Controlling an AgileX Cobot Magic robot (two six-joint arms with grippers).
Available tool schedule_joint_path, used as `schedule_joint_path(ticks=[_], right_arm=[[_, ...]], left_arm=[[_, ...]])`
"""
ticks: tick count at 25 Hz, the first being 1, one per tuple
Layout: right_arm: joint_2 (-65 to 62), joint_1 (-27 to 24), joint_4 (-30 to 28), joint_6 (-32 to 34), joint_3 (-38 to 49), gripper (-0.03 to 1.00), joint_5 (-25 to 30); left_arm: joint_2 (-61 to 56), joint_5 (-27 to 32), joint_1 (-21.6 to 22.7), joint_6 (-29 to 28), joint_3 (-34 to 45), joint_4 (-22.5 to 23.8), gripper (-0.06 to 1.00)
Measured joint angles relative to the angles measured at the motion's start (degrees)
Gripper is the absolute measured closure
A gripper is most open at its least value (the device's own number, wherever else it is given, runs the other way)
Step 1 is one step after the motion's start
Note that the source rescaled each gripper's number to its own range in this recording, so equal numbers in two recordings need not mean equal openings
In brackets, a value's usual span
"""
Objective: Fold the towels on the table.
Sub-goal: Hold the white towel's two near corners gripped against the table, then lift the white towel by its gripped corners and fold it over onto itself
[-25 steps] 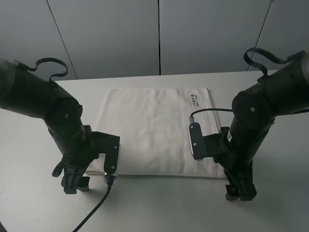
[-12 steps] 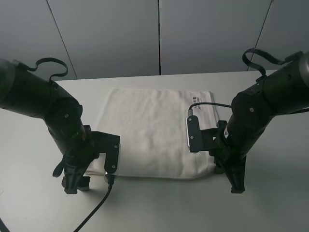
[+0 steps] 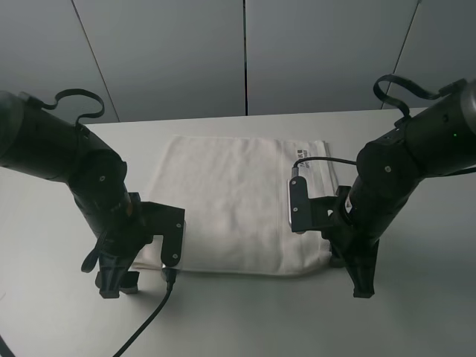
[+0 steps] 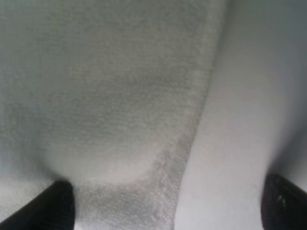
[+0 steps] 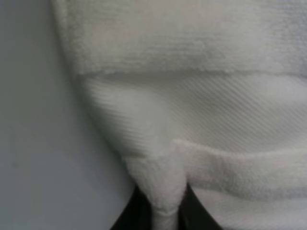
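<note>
Towel corner (image 5: 162,188) between right fingers (image 5: 125,218)

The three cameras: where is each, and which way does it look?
Exterior high: mounted high, looking down on the table and towel; left arm and right arm show.
Left wrist: on the left arm, facing the towel's edge; left gripper open.
Right wrist: on the right arm, facing a towel corner pinched in the right gripper.
Shared: all see the towel.

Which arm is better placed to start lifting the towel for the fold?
Right. The right gripper is shut, pinching a near corner of the towel. The left gripper is open, straddling the towel's edge, gripping nothing.
</note>
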Motion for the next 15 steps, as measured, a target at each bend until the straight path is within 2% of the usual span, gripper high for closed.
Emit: schedule_joint_path(ticks=[3,5,7,9,10,11,12,15], right_arm=[[0.0,0.0,0.1,0.6,0.0,0.97,0.0],[0.0,0.0,0.1,1.4,0.0,0.97,0.0],[0.0,0.0,0.5,2.3,0.0,0.97,0.0],[0.0,0.0,0.8,3.1,0.0,0.97,-0.1],[0.0,0.0,0.9,3.3,0.0,0.97,-0.1],[0.0,0.0,0.9,3.5,0.0,0.97,-0.1],[0.0,0.0,1.2,3.7,0.0,0.97,-0.2],[0.0,0.0,2.6,3.8,0.0,0.97,-0.7]], left_arm=[[0.1,-0.2,0.0,-0.1,0.0,0.4,-0.04],[0.4,-0.5,0.0,-0.1,-0.2,0.8,0.04],[0.5,-0.7,0.0,-0.1,-0.3,1.3,0.27],[0.5,-1.5,0.0,-0.2,-0.5,2.4,0.57],[0.6,-2.1,0.0,-0.4,-0.5,2.9,0.76],[0.6,-2.7,0.0,-0.5,-0.6,3.5,0.89],[0.6,-2.8,0.0,-0.7,-0.6,3.7,0.93],[0.6,-2.9,0.0,-1.6,-0.6,4.0,0.94]])
